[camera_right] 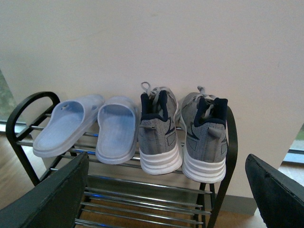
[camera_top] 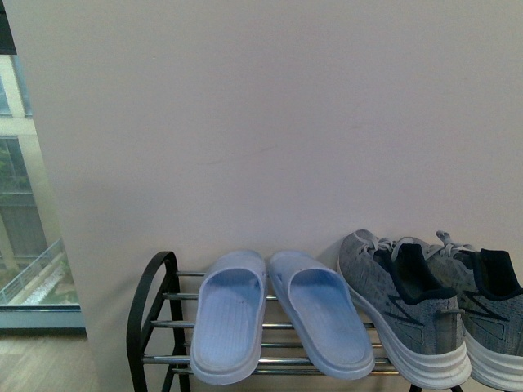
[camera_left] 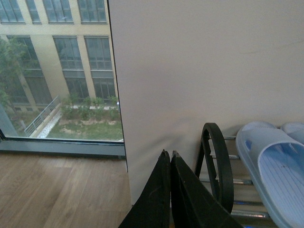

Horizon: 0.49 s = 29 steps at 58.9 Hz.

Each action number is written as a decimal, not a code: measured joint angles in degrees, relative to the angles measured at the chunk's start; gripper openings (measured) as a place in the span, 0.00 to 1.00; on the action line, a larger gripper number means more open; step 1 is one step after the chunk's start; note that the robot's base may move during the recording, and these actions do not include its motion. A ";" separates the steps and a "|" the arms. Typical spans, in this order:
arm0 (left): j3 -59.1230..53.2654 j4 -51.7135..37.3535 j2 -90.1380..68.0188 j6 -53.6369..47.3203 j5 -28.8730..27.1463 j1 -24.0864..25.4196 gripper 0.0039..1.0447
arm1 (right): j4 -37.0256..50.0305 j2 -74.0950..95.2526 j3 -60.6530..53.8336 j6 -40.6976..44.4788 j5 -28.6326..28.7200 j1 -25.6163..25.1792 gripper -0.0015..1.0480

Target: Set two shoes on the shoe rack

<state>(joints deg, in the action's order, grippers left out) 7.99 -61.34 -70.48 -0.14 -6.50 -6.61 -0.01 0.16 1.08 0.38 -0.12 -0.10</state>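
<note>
Front view: slides and sneakers sit on shoe rack top tier; left gripper pressed together, right gripper spread, empty; heels overhang, a bump could tip them off.

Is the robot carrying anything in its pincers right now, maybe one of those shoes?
No, nothing. The left pincer is closed on itself and empty; the right pincer is wide open. The slippers and sneakers sit on the rack.
</note>
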 joint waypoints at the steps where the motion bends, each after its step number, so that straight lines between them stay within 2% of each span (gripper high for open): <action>1: -0.46 0.46 0.87 0.00 0.26 0.20 0.01 | 0.00 0.00 0.00 0.02 0.00 0.00 0.91; 14: -3.58 6.51 10.47 0.00 2.21 2.12 0.01 | 0.00 0.00 0.00 0.02 0.00 0.00 0.91; 18: -4.68 9.44 14.34 0.00 5.95 5.16 0.01 | 0.00 0.00 0.00 0.02 0.02 0.00 0.91; 29: -6.43 17.73 24.63 0.02 6.45 6.36 0.01 | 0.00 0.00 0.00 0.00 0.09 0.00 0.91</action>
<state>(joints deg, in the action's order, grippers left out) 1.56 -43.62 -45.84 -0.12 -0.05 -0.25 -0.01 0.16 1.08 0.38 -0.03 -0.10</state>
